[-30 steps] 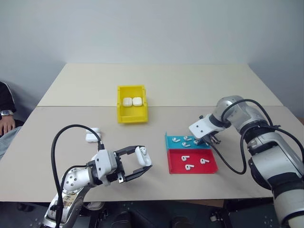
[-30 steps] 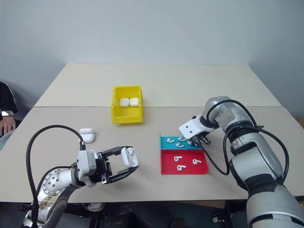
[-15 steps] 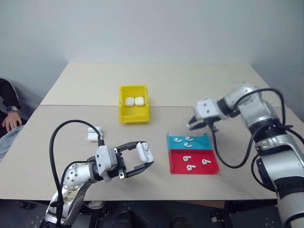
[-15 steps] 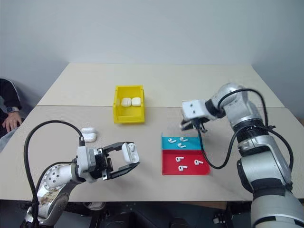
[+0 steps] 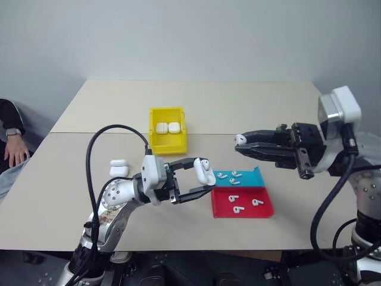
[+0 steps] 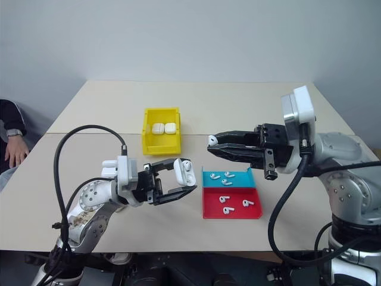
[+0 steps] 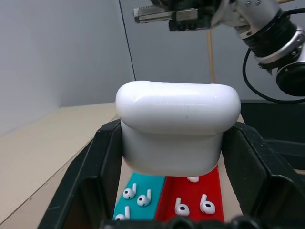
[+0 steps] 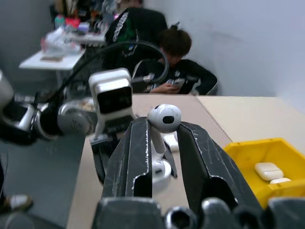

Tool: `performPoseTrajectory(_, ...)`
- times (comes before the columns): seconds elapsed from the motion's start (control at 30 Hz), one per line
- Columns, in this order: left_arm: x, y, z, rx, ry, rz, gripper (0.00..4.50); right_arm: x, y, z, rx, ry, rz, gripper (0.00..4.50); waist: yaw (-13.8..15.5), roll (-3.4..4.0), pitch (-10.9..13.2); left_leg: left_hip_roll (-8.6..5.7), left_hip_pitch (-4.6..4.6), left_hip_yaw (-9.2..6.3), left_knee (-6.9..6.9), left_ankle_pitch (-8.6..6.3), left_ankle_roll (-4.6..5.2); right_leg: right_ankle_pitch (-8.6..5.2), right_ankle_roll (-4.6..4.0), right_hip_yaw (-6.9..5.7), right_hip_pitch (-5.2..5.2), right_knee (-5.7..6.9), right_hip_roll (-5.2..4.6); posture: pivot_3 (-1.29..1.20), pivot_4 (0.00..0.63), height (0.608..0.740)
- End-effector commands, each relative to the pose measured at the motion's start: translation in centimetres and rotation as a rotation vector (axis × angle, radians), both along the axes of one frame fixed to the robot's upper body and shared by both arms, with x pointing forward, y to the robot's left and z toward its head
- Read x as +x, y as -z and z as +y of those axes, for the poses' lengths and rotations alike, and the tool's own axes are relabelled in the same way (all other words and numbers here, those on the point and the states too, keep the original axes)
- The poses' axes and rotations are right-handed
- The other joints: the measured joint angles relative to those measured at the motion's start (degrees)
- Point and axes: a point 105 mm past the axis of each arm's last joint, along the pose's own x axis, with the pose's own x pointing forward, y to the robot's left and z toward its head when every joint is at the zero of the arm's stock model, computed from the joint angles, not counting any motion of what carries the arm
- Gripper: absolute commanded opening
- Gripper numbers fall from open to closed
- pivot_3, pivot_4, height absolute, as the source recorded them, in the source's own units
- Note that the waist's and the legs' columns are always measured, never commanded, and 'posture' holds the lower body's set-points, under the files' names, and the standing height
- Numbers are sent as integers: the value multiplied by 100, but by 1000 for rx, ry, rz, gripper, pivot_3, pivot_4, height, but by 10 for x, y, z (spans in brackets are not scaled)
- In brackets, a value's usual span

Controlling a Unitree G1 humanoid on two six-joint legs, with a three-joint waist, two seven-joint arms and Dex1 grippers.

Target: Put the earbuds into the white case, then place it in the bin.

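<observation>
A second ago the right claw (image 6: 213, 143) was down at the teal tray (image 6: 241, 177); it has since lifted clear and swung back, so it now reaches level across the counter (image 5: 250, 107) with its fingers pinched on an earbud (image 8: 163, 118) (the rounded head pokes out above the fingertips, the stalk sits between them). The left claw (image 5: 205, 182) has also risen and shifted toward the middle, still clamped on the white case (image 7: 177, 126), whose lid is open. Claw and case now hang in the air just beside the teal tray, facing the right claw's tip.

More earbuds lie loose in the teal tray and in the red tray (image 6: 208, 211) touching it. The bin (image 5: 151, 142) stands farther back on the counter with two cases (image 5: 166, 127) side by side inside, as before. Two spare cases (image 5: 118, 167) stay on the counter near the left arm. A person's hand (image 5: 10, 150) rests at the counter's left edge.

No writing or brand mark can be read anywhere.
</observation>
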Motion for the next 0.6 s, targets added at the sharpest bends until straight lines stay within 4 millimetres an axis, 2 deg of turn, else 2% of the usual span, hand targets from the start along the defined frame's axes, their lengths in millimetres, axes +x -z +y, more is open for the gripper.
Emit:
performPoseTrajectory(0.03,-2,-11,-10,-35,51,-24,2808,-15,-4,8,74,-12,-7,838,4,0,0,-2,-1,-1,0,0,0,0,1,0,-1,-1,-1,0,150,740)
performPoseTrajectory(0.2,-1,-14,-14,-55,55,-19,2808,-16,10,17,67,0,47,838,3,0,0,-2,-4,-4,-1,-1,1,0,1,0,-2,-4,0,0,150,740)
performPoseTrajectory(0.6,-5,-14,-8,-79,36,-21,2808,-12,35,19,-13,-6,81,838,2,0,0,-3,-5,-8,-2,-1,1,0,2,-1,-1,-7,0,0,150,740)
